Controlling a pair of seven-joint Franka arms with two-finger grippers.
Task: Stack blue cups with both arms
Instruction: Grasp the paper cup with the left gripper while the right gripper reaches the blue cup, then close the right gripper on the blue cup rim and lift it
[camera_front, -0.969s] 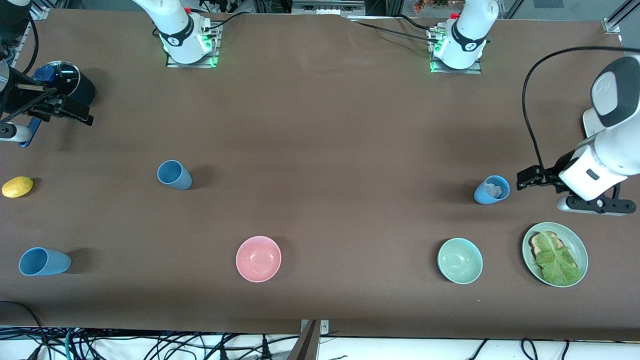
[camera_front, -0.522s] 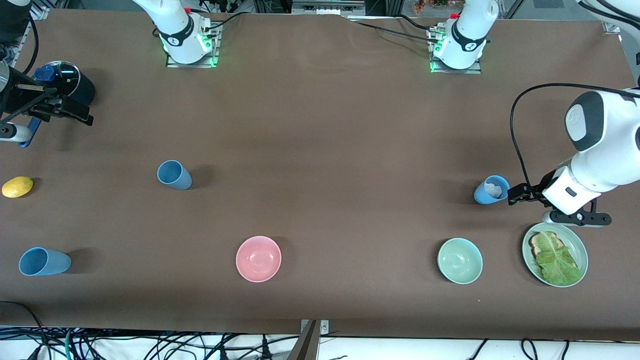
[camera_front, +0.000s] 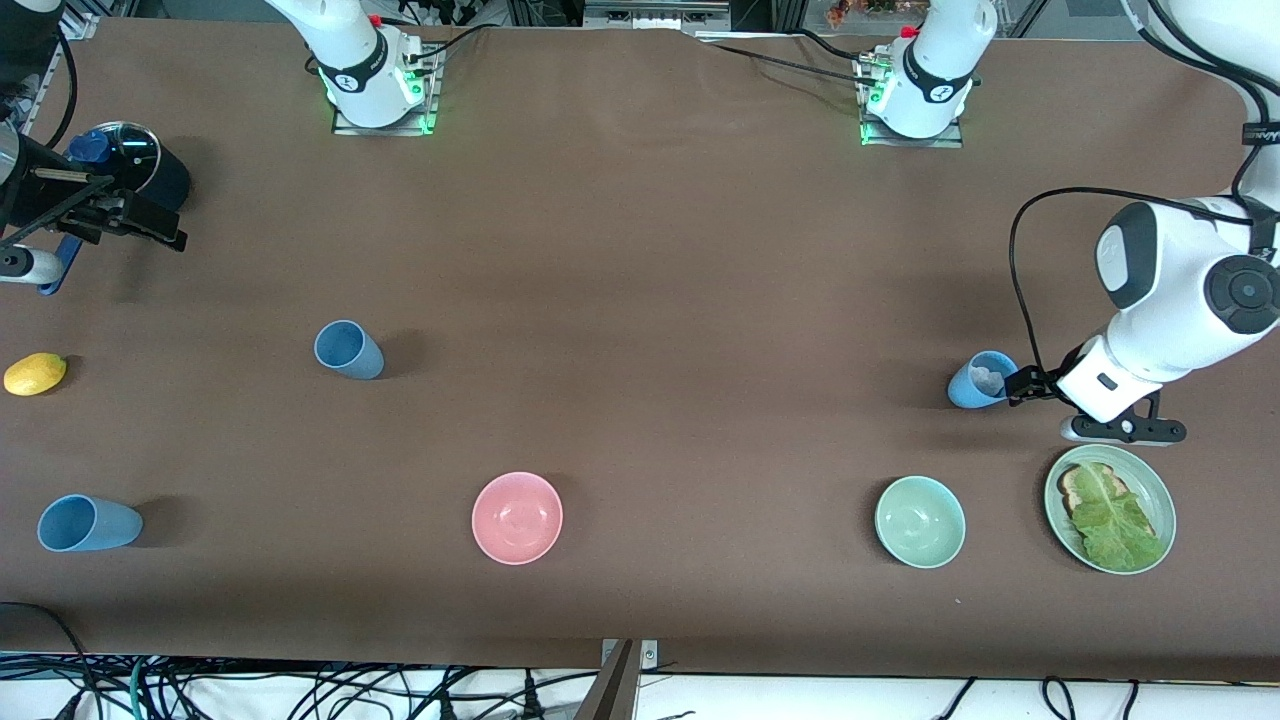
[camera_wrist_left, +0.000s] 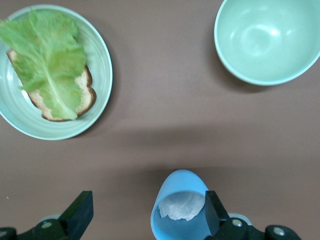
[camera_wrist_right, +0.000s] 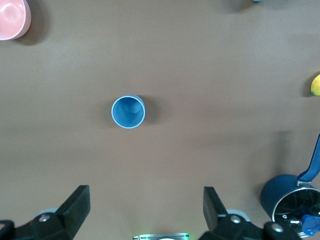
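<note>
I've got the left tool (camera_front: 1018, 384) over the left arm's end of the table (camera_front: 640, 260), fingers spread wide, still above and beside the blue cup with the white scrap inside (camera_front: 981, 380). In the left wrist view one finger (camera_wrist_left: 214, 215) sits just past that cup's rim while the other finger (camera_wrist_left: 80, 216) stands well off to the side, so the cup (camera_wrist_left: 181, 207) is not centred between them and nothing is clamped.

Nearer the front camera from there I see the green bowl (camera_front: 920, 521) and the plate with bread and lettuce (camera_front: 1158, 488).

The right tool (camera_front: 150, 222) hangs at the right arm's end beside the dark saucepan (camera_front: 140, 160), fingers apart, holding nothing, waiting. Its wrist camera looks down on a second blue cup (camera_wrist_right: 128, 111), upright.

A third blue cup (camera_front: 88, 523) stands upright near the front edge, with a lemon (camera_front: 35, 373) farther back and a pink bowl (camera_front: 517, 517) toward mid-table.
</note>
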